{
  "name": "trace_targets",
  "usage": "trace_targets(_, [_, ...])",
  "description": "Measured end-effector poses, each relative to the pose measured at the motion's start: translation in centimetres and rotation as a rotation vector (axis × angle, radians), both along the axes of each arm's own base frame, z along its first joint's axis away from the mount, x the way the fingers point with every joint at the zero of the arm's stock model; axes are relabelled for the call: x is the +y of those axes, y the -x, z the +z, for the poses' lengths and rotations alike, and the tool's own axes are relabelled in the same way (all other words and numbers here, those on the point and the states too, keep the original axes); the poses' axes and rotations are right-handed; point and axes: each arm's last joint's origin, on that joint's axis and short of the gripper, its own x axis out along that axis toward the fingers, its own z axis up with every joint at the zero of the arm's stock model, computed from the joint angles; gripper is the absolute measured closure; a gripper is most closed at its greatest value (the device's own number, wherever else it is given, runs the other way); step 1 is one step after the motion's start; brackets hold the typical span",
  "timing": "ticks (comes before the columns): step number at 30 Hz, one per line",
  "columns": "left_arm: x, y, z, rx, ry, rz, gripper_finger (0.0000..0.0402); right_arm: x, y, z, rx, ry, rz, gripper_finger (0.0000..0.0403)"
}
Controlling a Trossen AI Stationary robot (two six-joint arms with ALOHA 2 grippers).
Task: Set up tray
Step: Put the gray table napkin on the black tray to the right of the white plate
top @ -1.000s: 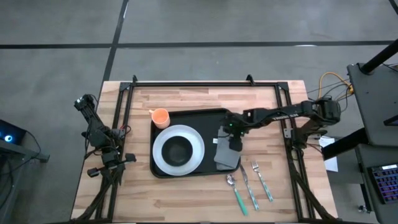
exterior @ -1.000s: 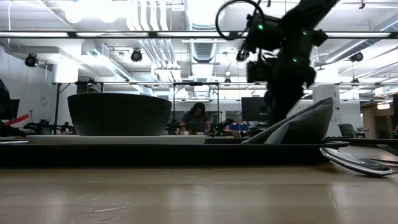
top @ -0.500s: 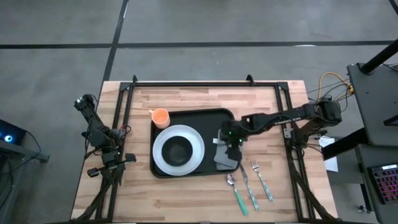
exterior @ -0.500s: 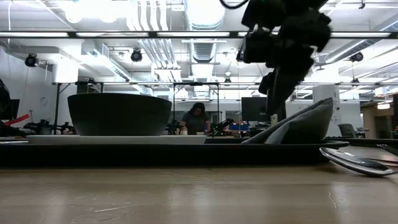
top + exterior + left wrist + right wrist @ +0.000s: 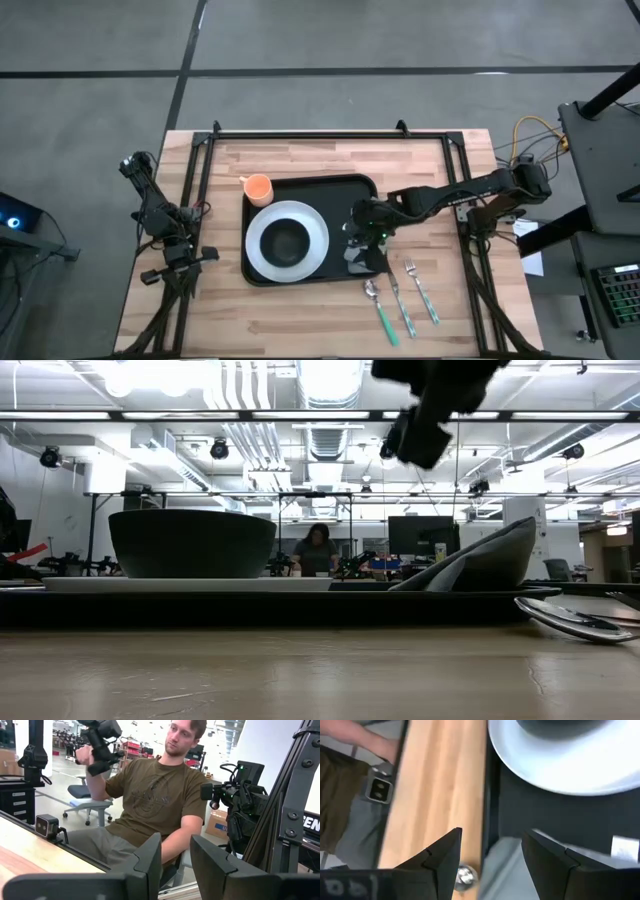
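Observation:
The black tray [image 5: 335,195] lies mid-table and carries a white plate [image 5: 262,262] with a dark bowl [image 5: 286,241] on it. An orange cup [image 5: 258,187] stands at the tray's far left corner. The grey folded napkin [image 5: 485,563] rests on the tray's right near part, tented upward. My right gripper [image 5: 366,246] hovers open above the napkin [image 5: 506,865], well clear of it in the low view [image 5: 425,430]. My left gripper [image 5: 175,845] is open and parked at the table's left edge [image 5: 165,235].
A green-handled spoon [image 5: 379,310], a knife and a fork [image 5: 402,300] lie on the wood just near-right of the tray. The spoon's bowl [image 5: 465,876] shows beside the tray rim. A seated person [image 5: 155,795] is beyond the table's near edge. Bare wood lies along the near edge.
My right gripper has moved toward the table's near edge along the tray's right side and risen, going from beside the napkin's peak to high above it. The napkin has kept its place and shape.

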Motion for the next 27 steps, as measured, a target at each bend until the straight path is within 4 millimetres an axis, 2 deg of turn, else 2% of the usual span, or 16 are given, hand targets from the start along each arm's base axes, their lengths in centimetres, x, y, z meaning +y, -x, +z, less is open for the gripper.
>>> trace_targets(5, [0.0,0.0,0.0,0.000,0.000,0.000,0.0317,2.5,-0.1,0.4,0.032,0.034,0.013,0.0207])
trace_targets(10, [0.0,0.0,0.0,0.000,0.000,0.000,0.0317,4.3,-0.3,-0.6,0.225,0.298,-0.183,0.0207])
trace_targets(15, [0.0,0.0,0.0,-0.001,0.000,0.000,0.0317,6.0,-2.2,-1.4,0.236,0.373,-0.195,0.0207])
trace_targets(22, [0.0,0.0,0.0,0.000,0.000,0.000,0.0317,7.0,-4.6,-2.2,0.254,0.371,-0.209,0.0207])
trace_targets(27, [0.0,0.0,0.0,0.000,0.000,0.000,0.0317,7.1,-5.1,-3.5,0.305,0.418,-0.257,0.0207])
